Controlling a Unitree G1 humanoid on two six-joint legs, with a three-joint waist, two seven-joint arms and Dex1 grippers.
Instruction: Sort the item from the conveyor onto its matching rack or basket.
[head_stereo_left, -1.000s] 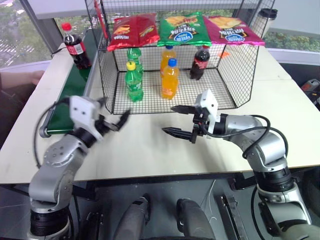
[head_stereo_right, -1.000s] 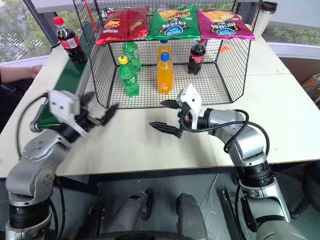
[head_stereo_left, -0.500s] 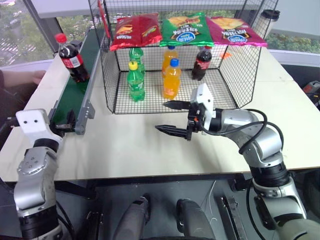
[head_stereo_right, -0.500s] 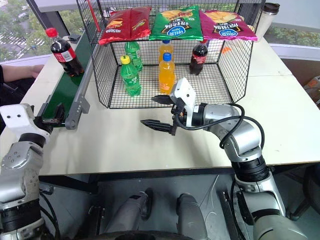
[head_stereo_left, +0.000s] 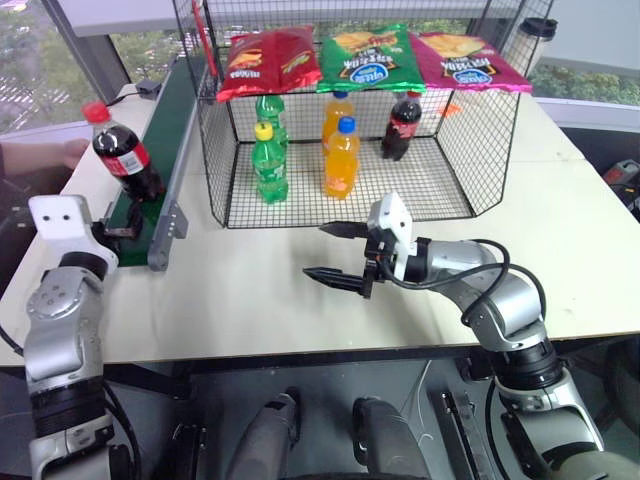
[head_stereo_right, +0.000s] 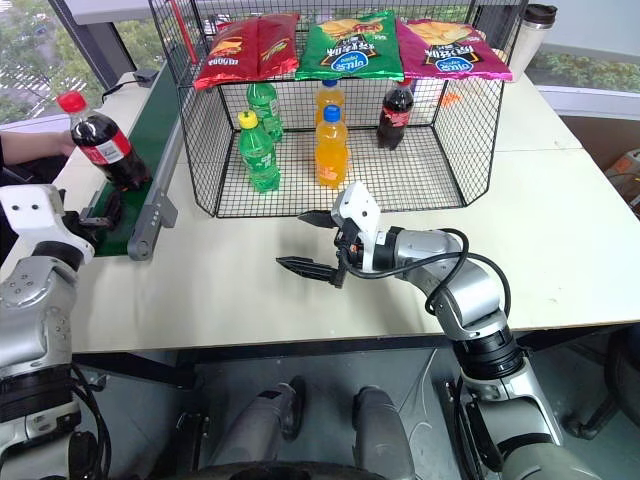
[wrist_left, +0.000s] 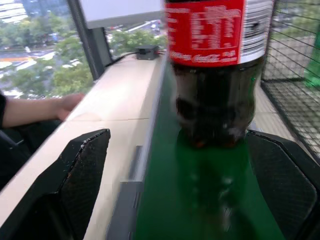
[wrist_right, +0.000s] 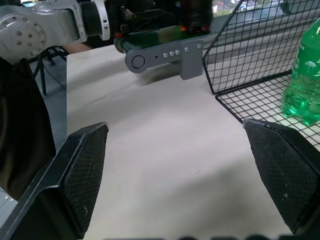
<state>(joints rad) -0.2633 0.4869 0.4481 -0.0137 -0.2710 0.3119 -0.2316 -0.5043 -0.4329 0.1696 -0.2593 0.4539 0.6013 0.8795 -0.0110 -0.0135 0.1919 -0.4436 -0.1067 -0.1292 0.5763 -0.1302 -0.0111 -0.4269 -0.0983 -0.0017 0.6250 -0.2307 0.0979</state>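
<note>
Left wrist view: cola bottle (wrist_left: 216, 70) upright on the conveyor (wrist_left: 200, 200), just ahead of the left gripper (wrist_left: 185, 185), jaws wide, holding nothing. Right gripper (head_stereo_left: 335, 252) over the table (head_stereo_left: 250, 300) before the cage (head_stereo_left: 480, 150), jaws wide, empty.

light: bright daylight from windows | shadows: soft | blur: cola bottle (wrist_left: 216, 70) close-up in left wrist view
</note>
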